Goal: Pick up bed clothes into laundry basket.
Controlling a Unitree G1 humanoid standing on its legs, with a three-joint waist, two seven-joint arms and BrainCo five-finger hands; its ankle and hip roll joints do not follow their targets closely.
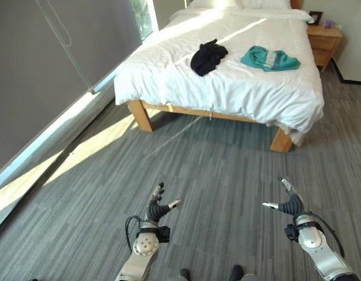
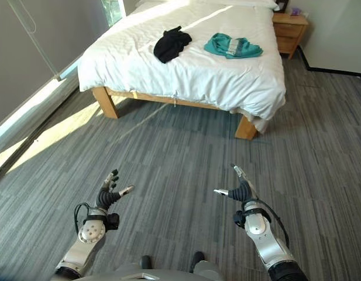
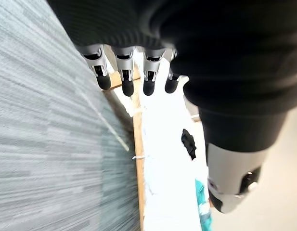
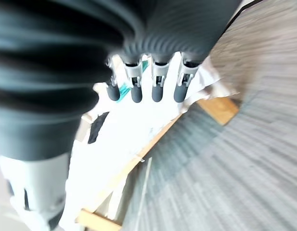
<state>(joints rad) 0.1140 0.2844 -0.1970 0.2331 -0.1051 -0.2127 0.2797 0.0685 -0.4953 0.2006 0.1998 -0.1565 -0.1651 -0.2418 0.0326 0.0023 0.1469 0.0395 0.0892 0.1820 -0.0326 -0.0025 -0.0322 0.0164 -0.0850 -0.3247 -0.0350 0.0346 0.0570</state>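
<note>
**Both hands empty over the carpet, clothes on the bed**

Left eye view, bottom of the frame: the left hand [image 1: 158, 208] sits at lower centre-left and the right hand [image 1: 290, 202] at lower right, both above the grey striped carpet [image 1: 215, 170] with fingers relaxed and spread, thumbs held apart, nothing in either; the wrist views agree, each showing a row of straight dark-tipped fingers [image 3: 126, 82] and [image 4: 158, 86] with nothing between them and the thumb. Past the hands the carpet runs up to a wooden-framed bed [image 1: 227, 76] in the upper middle of the frame; on its white cover lie a black garment [image 1: 207, 57], bunched, and a teal garment [image 1: 270, 59] just to its right, the two apart; a wooden nightstand [image 1: 324, 42] stands at upper right beside the bed; a grey wall with a sunlit strip along its base fills the upper left.
</note>
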